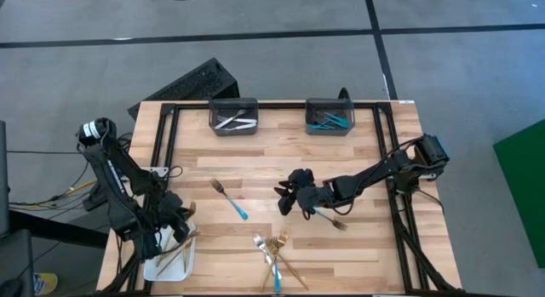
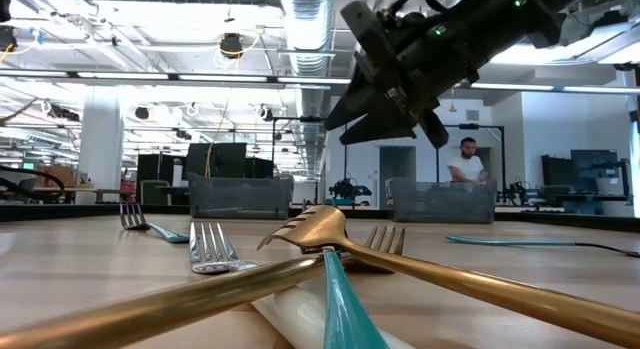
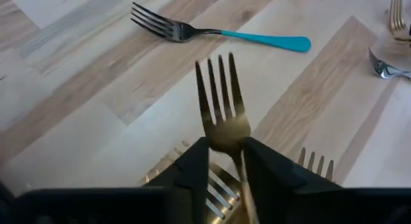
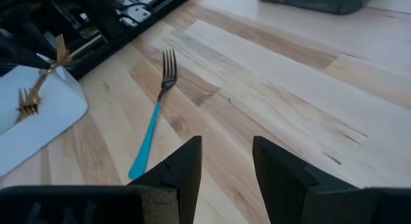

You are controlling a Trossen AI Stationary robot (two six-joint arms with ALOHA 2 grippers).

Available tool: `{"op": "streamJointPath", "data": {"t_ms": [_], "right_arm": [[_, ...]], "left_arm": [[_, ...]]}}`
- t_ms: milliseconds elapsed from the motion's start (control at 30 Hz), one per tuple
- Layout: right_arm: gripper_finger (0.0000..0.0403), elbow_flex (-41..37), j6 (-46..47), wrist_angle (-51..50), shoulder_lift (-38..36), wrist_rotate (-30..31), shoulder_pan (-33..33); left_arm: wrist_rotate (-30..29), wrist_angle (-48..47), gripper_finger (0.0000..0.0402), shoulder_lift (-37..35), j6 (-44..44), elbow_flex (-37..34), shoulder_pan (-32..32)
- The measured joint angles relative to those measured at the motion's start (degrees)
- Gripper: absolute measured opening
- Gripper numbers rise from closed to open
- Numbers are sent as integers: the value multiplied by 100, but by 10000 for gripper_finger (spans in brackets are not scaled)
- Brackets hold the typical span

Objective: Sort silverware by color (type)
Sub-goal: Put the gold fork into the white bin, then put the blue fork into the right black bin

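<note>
Your gold fork (image 3: 223,107) stands tines-up between the left gripper (image 3: 225,163)'s fingers, gripped over the white tray (image 1: 162,265), where two more gold forks lie. Your right gripper (image 1: 292,197) hangs spread and empty mid-tabletop (image 1: 358,161), beside one turquoise-handled fork (image 1: 230,197).

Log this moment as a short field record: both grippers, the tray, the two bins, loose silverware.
left gripper: over the white tray, a gold fork between its fingers
right gripper: open, empty, mid-table above the wood
left bin: silver pieces
right bin: turquoise-handled pieces
loose: turquoise-handled fork; mixed pile at the near edge
</note>
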Motion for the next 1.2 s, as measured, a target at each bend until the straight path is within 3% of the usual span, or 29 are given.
{"op": "streamJointPath", "data": {"t_ms": [100,267,767,867,1000,1200], "right_arm": [[163,0,-3,133,0,-26,-27],[163,22,-155,430,0,-561,-208],[163,790,-1196,69,0,-756,-343],[163,793,-952,-865,-6,-756,-309],[163,792,150,-2817,-140,-817,-66],[163,791,1109,-4469,-187,-1727,551]], "left_arm": [[-73,-77,116,0,107,0,58],[-509,-269,150,-2,273,0,267],[-1825,-489,158,-35,2827,499,1510],[-1708,61,158,-35,3433,403,1863],[-1383,1193,158,-33,4639,227,2199],[-1251,2325,158,-33,5955,64,2612]]}}
